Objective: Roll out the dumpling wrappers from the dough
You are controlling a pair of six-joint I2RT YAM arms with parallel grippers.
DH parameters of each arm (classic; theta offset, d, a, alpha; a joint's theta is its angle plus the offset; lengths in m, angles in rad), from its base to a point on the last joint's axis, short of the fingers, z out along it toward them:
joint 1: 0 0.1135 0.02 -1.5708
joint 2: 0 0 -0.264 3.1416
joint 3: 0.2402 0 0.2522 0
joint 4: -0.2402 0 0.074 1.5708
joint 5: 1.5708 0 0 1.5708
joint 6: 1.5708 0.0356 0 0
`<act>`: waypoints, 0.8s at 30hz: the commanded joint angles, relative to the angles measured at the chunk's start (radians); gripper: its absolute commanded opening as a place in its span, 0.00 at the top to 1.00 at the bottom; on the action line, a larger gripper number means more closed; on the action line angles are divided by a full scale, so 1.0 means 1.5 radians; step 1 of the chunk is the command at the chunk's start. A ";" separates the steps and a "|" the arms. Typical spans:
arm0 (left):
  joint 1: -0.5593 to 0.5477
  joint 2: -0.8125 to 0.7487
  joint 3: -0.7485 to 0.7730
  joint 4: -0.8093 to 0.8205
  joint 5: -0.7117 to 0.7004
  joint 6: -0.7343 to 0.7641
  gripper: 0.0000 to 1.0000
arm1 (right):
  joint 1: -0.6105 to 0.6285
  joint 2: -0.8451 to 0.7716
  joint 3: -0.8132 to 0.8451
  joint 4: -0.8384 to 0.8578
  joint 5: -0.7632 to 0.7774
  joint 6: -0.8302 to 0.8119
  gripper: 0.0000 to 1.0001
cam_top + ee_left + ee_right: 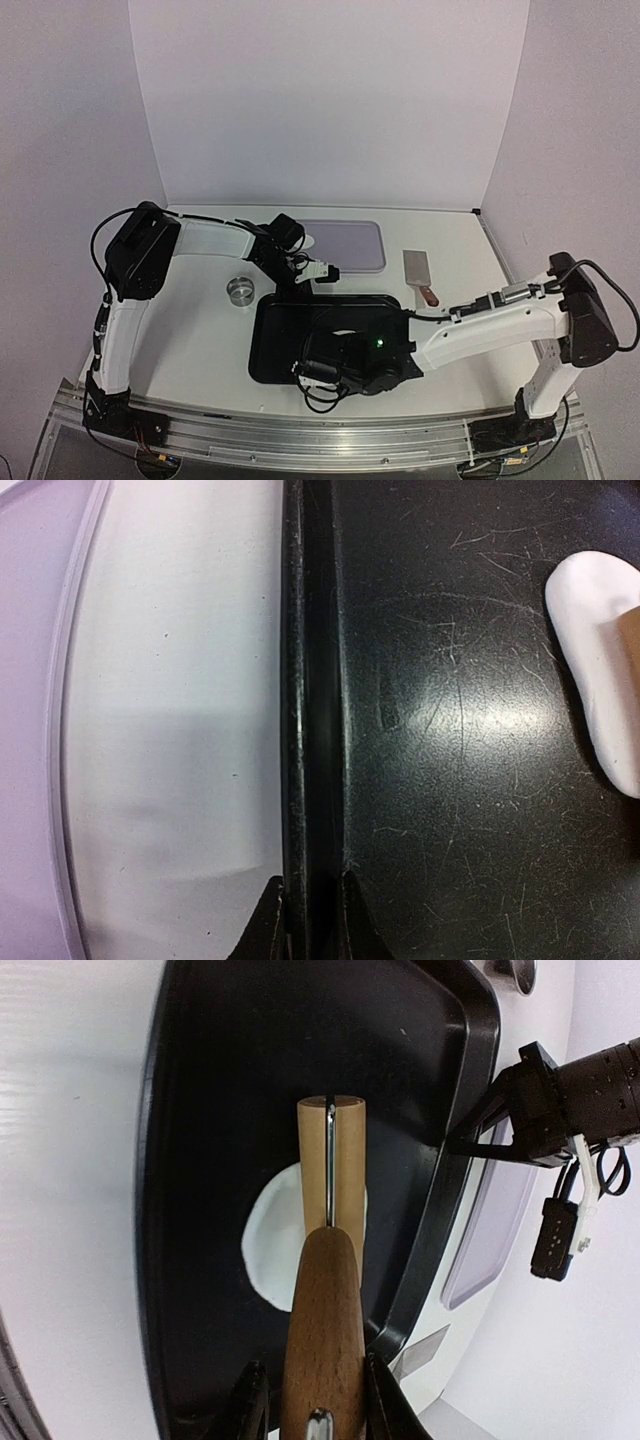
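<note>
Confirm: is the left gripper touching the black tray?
Touching. In the left wrist view, the left gripper is clamped on the rim of the black tray, a finger each side.

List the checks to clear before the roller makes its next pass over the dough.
1. Left claw clamped on black tray rim: ok.
2. Right claw shut on roller handle: ok.
3. Roller lined up over dough: ok.
4. Dough inside tray, away from its rim: ok.
5. Dough thin enough to cut: cannot tell.
6. Ring cutter outside tray, off the roller's path: ok.
</note>
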 commanded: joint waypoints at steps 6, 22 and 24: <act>0.010 0.005 0.000 0.042 -0.072 0.042 1.00 | 0.016 0.027 -0.037 -0.164 -0.103 0.085 1.00; 0.010 0.001 -0.002 0.049 -0.073 0.041 1.00 | 0.040 0.013 -0.047 -0.194 -0.120 0.176 1.00; 0.010 0.003 0.000 0.051 -0.071 0.039 1.00 | 0.066 0.011 -0.064 -0.215 -0.130 0.234 1.00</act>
